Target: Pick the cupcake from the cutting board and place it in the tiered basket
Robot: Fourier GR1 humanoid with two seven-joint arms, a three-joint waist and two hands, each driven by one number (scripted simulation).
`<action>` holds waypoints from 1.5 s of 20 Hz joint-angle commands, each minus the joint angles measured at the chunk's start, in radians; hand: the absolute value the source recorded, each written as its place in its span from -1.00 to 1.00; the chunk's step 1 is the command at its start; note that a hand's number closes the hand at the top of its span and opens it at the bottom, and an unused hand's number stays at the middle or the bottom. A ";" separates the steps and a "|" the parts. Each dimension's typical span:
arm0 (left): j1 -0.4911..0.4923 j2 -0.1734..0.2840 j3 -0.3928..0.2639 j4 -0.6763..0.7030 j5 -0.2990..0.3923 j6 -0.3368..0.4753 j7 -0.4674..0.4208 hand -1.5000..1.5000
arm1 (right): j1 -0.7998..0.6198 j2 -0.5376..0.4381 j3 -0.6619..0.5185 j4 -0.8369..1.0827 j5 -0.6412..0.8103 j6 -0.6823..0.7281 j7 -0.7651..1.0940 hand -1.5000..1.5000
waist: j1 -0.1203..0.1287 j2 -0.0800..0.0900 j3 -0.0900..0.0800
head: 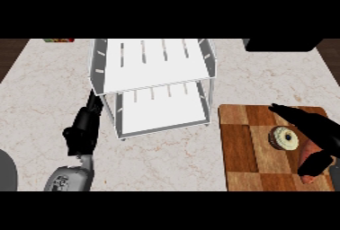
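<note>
One object governs the coming move: the cupcake [286, 138], which sits on the cutting board [246, 152] immediately to the inner side of the right hand [317, 134], between its extended fingers and lower thumb. The cupcake is round, so no long axis applies. The right hand is far nearer than the left hand [83, 130]. Right hand pose: fingers spread apart, reaching forward past the cupcake, not yet closed on it. The left hand is open beside the tiered basket [156, 67], which lies well to the right hand's left.
</note>
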State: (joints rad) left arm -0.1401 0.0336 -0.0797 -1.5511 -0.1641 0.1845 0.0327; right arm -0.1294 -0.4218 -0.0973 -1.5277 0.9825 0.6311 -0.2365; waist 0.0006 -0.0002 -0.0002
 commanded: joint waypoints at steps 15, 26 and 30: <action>0.007 -0.022 -0.002 -0.010 -0.026 -0.001 -0.002 0.00 | -0.012 0.077 0.039 0.115 0.121 -0.348 -0.094 1.00 | 0.003 0.001 0.000; -0.027 -0.011 0.003 0.011 -0.004 -0.041 0.011 0.00 | -0.013 0.385 0.366 0.006 0.464 -0.281 0.383 1.00 | 0.039 -0.005 -0.011; -0.026 -0.008 0.003 0.024 -0.008 -0.043 0.012 0.00 | -0.045 0.416 0.512 -0.029 0.506 -0.208 0.622 1.00 | 0.052 -0.009 -0.006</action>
State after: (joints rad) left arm -0.1553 0.0231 -0.0744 -1.5339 -0.1690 0.1461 0.0383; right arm -0.1573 -0.0907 0.2699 -1.5411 1.4357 0.3741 0.1723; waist 0.0346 -0.0121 -0.0195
